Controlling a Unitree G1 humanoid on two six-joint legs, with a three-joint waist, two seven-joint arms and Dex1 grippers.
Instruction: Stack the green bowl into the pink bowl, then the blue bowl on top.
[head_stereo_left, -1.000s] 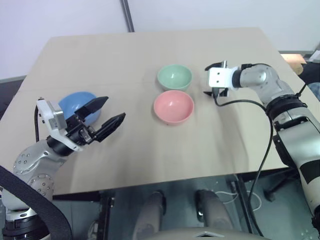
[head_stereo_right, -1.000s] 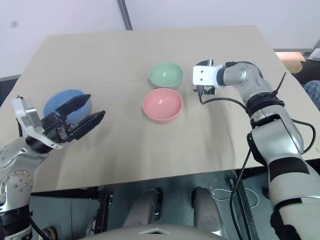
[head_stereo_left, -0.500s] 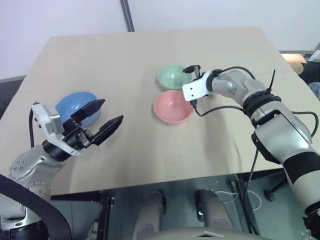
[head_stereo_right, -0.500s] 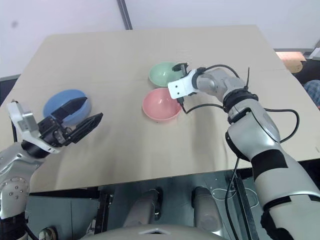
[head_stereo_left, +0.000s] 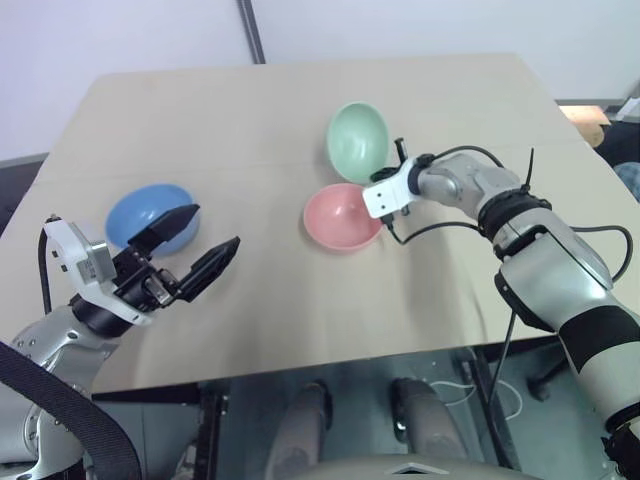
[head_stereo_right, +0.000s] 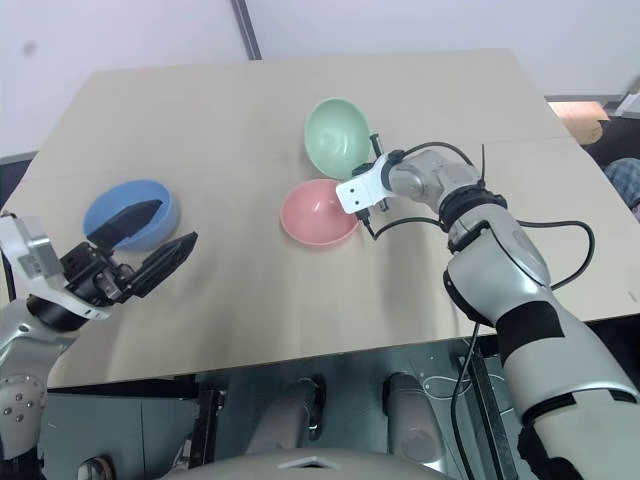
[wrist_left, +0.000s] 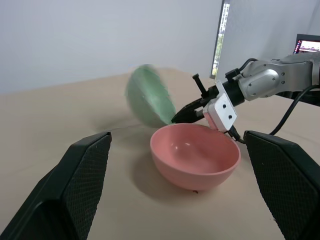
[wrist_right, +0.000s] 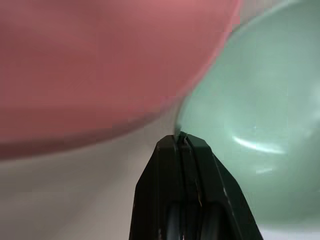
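Note:
The green bowl (head_stereo_left: 357, 140) is tipped up on its edge, its inside facing me, just behind the pink bowl (head_stereo_left: 342, 215). My right gripper (wrist_right: 181, 137) is shut on the green bowl's near rim, right beside the pink bowl's far right edge. The pink bowl stands upright in the middle of the table. At the table's left stands the blue bowl (head_stereo_left: 140, 210). My left gripper (head_stereo_left: 215, 228) hovers open just in front of the blue bowl with nothing between its fingers, pointing toward the pink bowl (wrist_left: 195, 157).
The bowls rest on a beige table (head_stereo_left: 200, 110) with bare room at the back, front and right. A black cable (head_stereo_left: 440, 228) trails from my right wrist over the tabletop. The table's front edge runs below my left forearm.
My right gripper swung left from beside the bowls to the green bowl's rim and shut on it. The green bowl went from flat to tipped on edge. The left arm barely moved.

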